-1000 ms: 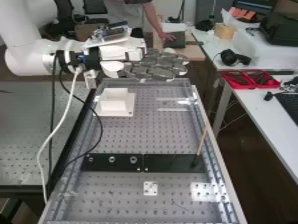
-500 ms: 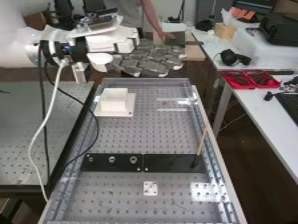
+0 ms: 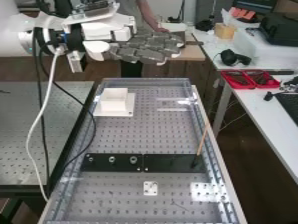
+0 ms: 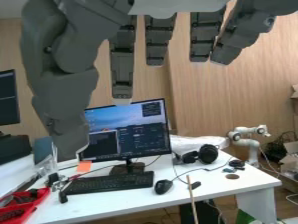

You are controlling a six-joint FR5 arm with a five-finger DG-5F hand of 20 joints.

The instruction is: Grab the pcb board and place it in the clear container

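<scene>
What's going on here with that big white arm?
A white robot arm holds its dark grey hand up by the far end of a perforated bench, fingers extended, gripping nothing that I can see. Below, a white square box sits on a flat white plate; a thin stick slants up from a black plate. Its job is putting a circuit board into a clear container.
</scene>
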